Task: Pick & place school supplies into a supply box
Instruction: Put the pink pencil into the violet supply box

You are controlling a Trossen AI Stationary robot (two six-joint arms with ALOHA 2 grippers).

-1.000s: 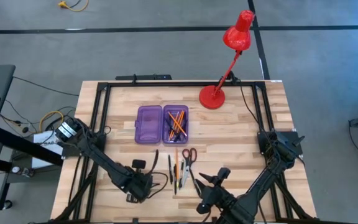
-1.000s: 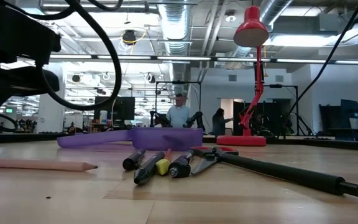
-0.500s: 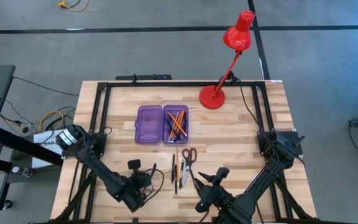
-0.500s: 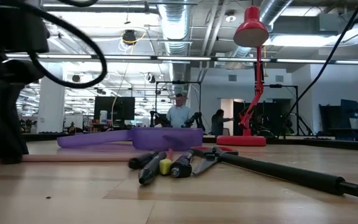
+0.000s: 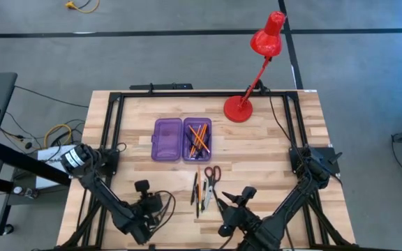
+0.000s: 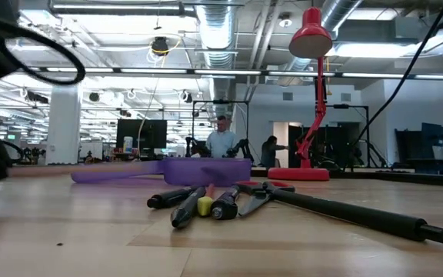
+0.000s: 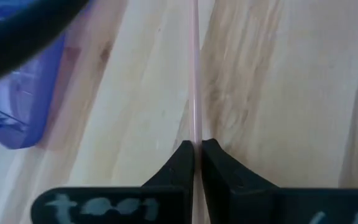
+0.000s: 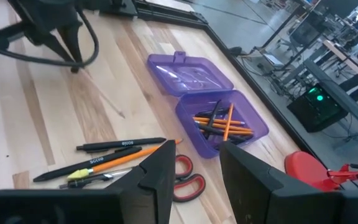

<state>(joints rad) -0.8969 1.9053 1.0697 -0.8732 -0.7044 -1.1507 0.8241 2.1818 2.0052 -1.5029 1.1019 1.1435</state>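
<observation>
From above, my tabletop (image 5: 271, 150) is pale butcher-block wood in glued strips, framed by black rails, on a grey concrete floor. The translucent purple pencil case (image 5: 181, 139) lies open at its middle, two rounded rectangular halves side by side; the half nearer my right arm holds orange pencils (image 5: 199, 137) and dark pens crossed together. Nearer me lie the loose pens (image 5: 196, 189) and the small red-handled scissors (image 5: 211, 174). A glossy red desk lamp (image 5: 257, 66) stands on its round base at the far edge. My left claw (image 5: 160, 202) sits low at the near left; my right claw (image 5: 239, 199) waits near the scissors.

At table height, the wood grain runs smooth toward a bright workshop with ceiling pipes and strip lights, where a person (image 6: 222, 141) stands far behind the case.

Through my left wrist, my left claw (image 7: 197, 152) is clamped on a thin, pale pencil (image 7: 196, 74) held just above the wood, the case's purple corner just beside.

Through my right wrist, my right claw (image 8: 194, 155) stands apart and holds nothing, above the pens and scissors.
</observation>
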